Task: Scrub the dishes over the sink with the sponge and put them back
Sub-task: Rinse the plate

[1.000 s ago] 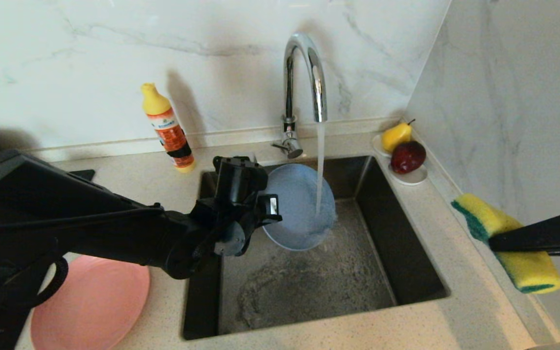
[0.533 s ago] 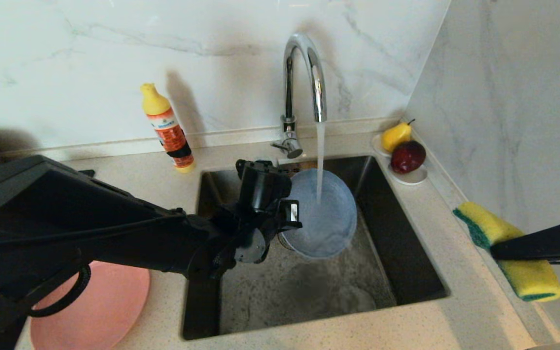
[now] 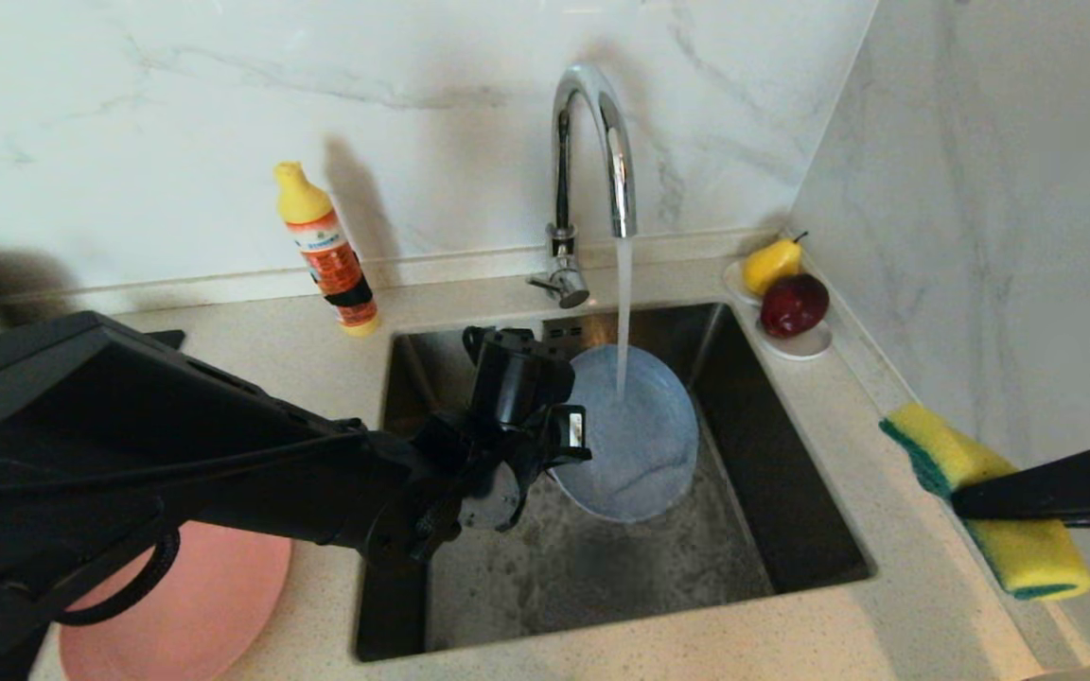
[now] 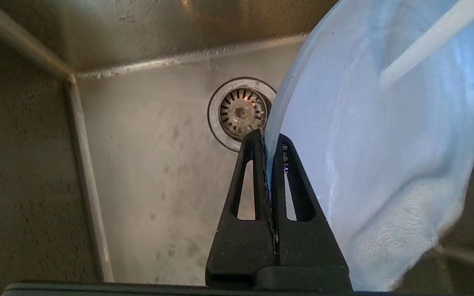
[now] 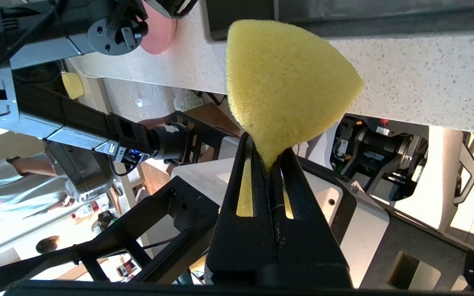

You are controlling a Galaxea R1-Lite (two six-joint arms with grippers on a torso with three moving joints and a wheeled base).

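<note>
The grey-blue plate (image 3: 635,440) (image 4: 377,156) hangs tilted over the steel sink (image 3: 796,454), directly under the running tap water. My left gripper (image 3: 571,437) (image 4: 266,142) is shut on its left rim. Over the counter at the right, my right gripper (image 3: 966,492) (image 5: 268,154) is shut on the middle of the yellow and green sponge (image 3: 980,482) (image 5: 286,82). A salmon-pink plate (image 3: 195,605) lies on the counter at the left front, partly hidden by my left arm. The other dishes are out of view.
A chrome gooseneck tap (image 3: 592,151) stands behind the sink with water (image 3: 623,312) flowing. A yellow-orange detergent bottle (image 3: 327,251) stands at the back left. A white saucer (image 3: 805,345) with a pear and an apple sits at the back right corner. The drain strainer (image 4: 239,111) shows below the plate.
My left gripper has carried the grey-blue plate to the right, so the stream now hits nearer its middle. The right gripper and sponge have stayed in place.
</note>
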